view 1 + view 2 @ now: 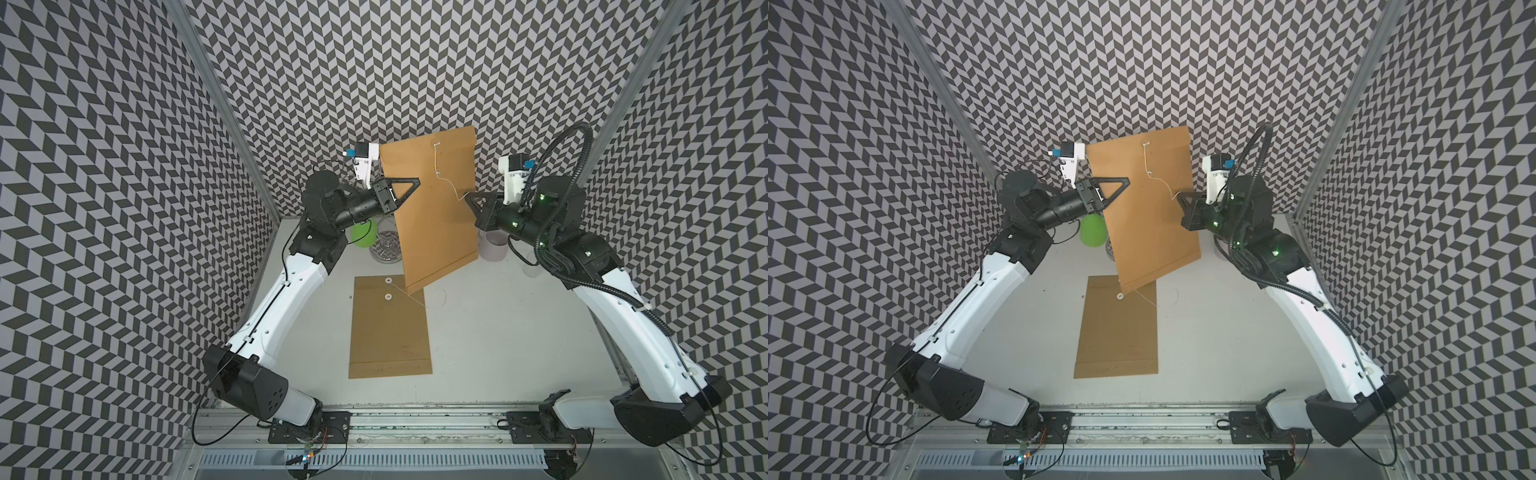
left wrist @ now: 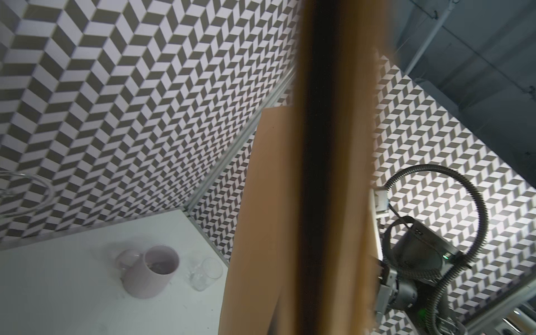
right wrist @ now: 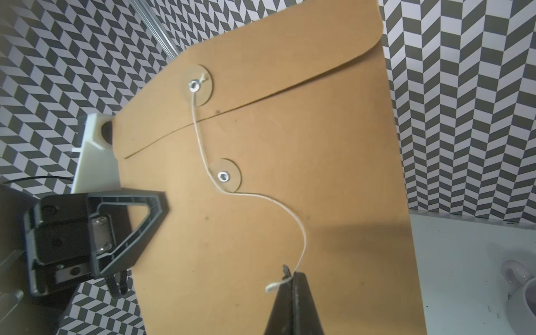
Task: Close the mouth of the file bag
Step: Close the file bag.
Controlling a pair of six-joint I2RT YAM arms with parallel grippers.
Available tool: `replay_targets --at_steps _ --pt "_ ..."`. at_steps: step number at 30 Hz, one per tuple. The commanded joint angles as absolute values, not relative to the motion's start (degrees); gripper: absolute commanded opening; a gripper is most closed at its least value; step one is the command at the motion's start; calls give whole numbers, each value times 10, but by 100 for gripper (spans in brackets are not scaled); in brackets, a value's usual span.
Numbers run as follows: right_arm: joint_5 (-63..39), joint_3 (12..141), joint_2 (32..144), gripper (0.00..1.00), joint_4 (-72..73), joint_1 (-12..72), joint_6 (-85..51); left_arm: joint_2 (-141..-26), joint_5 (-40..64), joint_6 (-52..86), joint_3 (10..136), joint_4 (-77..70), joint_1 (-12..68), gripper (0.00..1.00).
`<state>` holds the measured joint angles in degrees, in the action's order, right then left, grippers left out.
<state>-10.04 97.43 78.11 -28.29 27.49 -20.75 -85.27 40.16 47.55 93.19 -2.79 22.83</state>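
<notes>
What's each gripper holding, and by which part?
The left gripper grips the raised file bag by its side edge; the right gripper pinches the string near its free end.

Bright even light; left wrist view foreground blurred.

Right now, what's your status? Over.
Left end effector shut on file bag. Right end effector shut on string. Flap down, string skirting lower button. Nothing blocking.

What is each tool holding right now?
Left tool: shut on the lifted file bag.
Right tool: shut on the bag's string.
</notes>
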Motion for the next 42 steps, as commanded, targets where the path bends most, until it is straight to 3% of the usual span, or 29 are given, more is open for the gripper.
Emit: replay_targets --at_steps 1,25,42 --pt "-116 1002 766 0 -263 276 -201 -857 348 413 948 42 239 0" --pt "-267 999 768 0 -176 345 -261 -864 344 399 945 48 257 0" --pt "-273 889 763 0 -172 323 -280 -847 401 424 949 5 252 0"
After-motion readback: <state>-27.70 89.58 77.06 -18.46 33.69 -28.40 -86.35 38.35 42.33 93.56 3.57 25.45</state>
